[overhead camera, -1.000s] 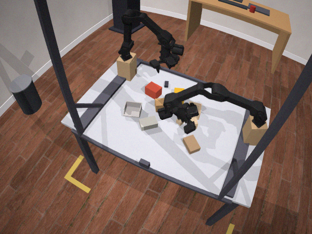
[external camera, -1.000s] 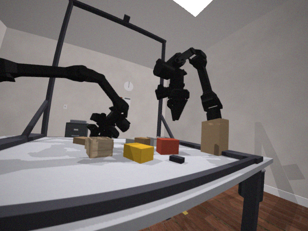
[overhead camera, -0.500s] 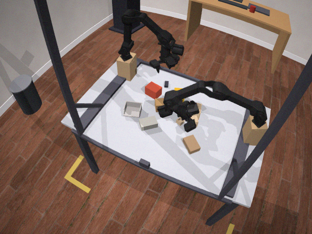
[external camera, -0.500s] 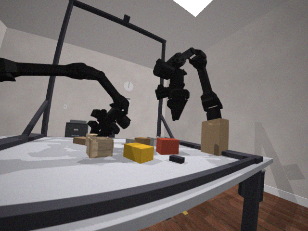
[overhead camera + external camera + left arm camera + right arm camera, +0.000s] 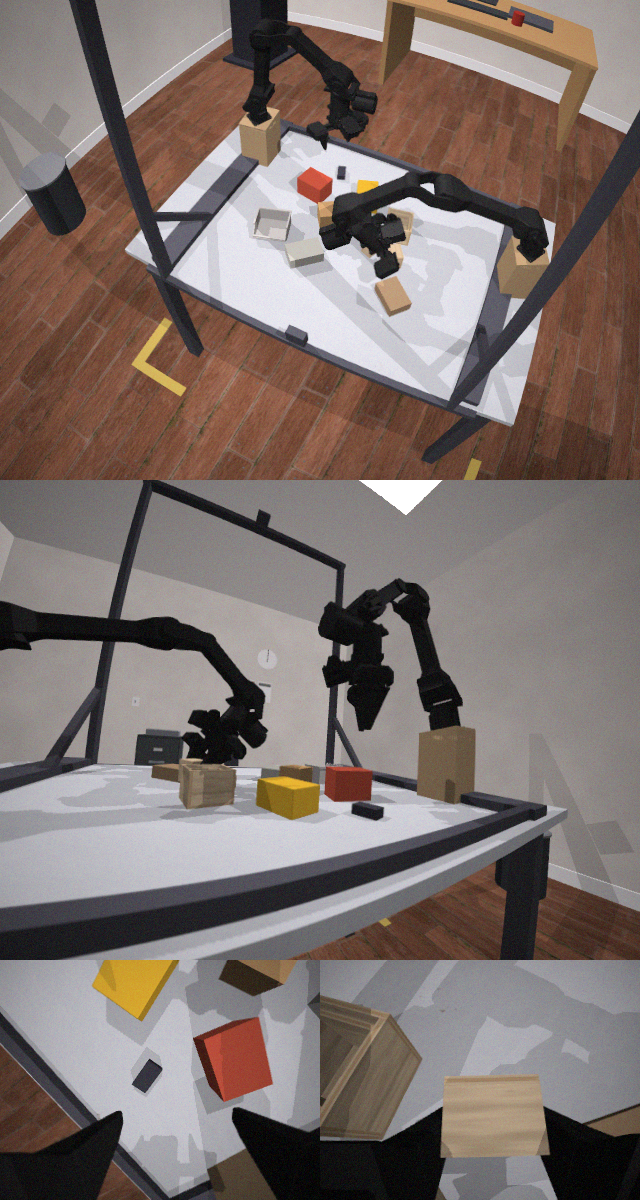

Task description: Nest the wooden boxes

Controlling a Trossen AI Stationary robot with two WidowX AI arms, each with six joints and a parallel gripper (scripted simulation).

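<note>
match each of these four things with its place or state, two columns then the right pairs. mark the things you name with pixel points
1 red block [image 5: 314, 184] [image 5: 348, 784] [image 5: 236, 1060]
2 right gripper [image 5: 494, 1110]
3 left gripper [image 5: 177, 1114]
4 large open wooden box [image 5: 207, 785] [image 5: 385, 1075]

A open, holding nothing
B on the table, between the fingers of neither gripper, its open side up
C shut on a smaller wooden box
D beside the small dark block

1-D, 2-C, 3-A, 4-B

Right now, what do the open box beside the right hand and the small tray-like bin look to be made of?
Open box: likely unvarnished wood, given its pale brown streaky grain. Bin: matte grey, grainless; painted wood or plastic, can't tell.
</note>
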